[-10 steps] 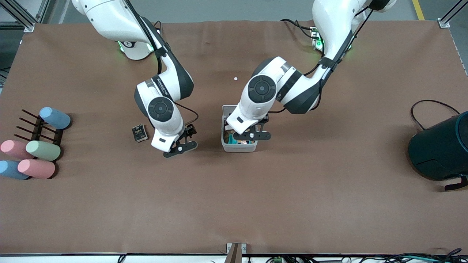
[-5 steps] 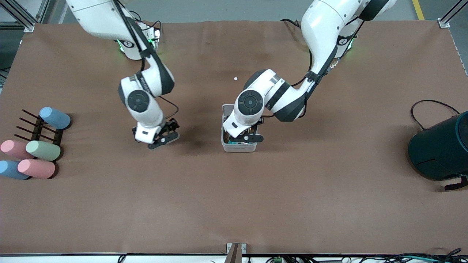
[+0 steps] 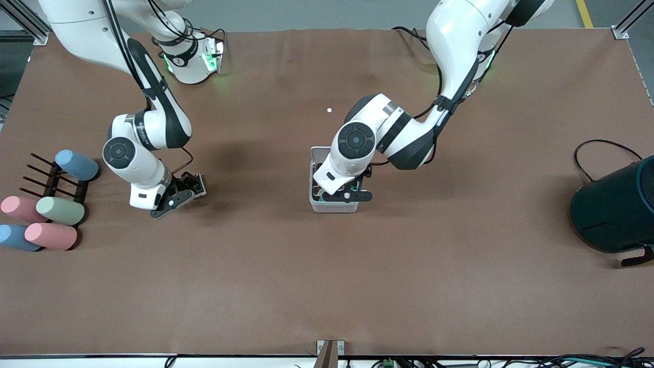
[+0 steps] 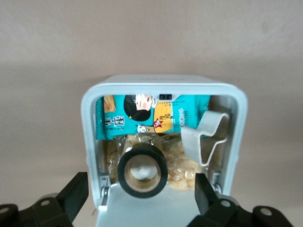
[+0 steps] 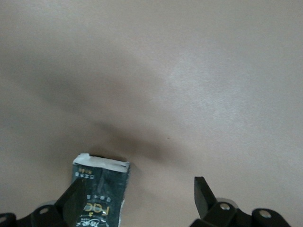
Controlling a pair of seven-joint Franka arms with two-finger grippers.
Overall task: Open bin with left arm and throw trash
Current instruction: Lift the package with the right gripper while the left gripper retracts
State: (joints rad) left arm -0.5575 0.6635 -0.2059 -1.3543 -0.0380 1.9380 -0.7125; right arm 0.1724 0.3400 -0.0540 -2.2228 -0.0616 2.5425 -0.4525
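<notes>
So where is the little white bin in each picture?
Front view: the bin sits mid-table, right under the left gripper.
Left wrist view: the bin fills the middle of the picture, with its lid open and seen from above.
Right wrist view: the bin is not in it.
Shared landmark: the left gripper, which is open over the bin in both the front and left wrist views.

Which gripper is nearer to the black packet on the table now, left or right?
The right. The right gripper is open just over the black packet, which lies by one finger. The left gripper is open over the bin, toward the left arm's end.
</notes>
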